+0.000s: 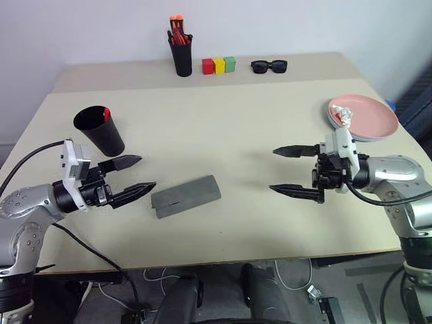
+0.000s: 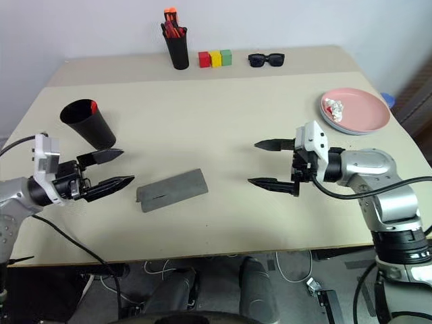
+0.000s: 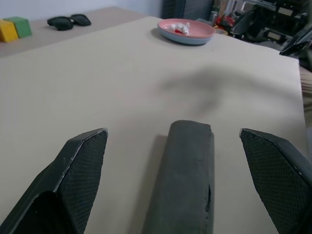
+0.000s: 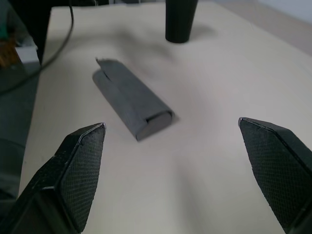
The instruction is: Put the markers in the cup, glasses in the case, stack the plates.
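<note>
Near the front of the counter lies the grey glasses case, closed, between the 2 grippers. Left gripper hovers just beside its left end with jaws spread wide and holding nothing; right gripper hangs well apart to the right, jaws likewise spread and empty. At the left stands the wide black cup with the red cap of a marker showing inside. At the far right the pink plate sits on the light blue plate, with a small white and red scrap lying on top. No wire-framed glasses are visible, so judging by the shut case they are probably inside, and the job looks close to done.

Risks from here: the left jaws sit close to both case and cup, so a careless swing could shove the case toward the near edge or tip the cup. The plates rest close to the right edge, where a nudge could push them off. Open room is generous across the middle; the far edge holds the pen holder, 3 coloured blocks and sunglasses
</note>
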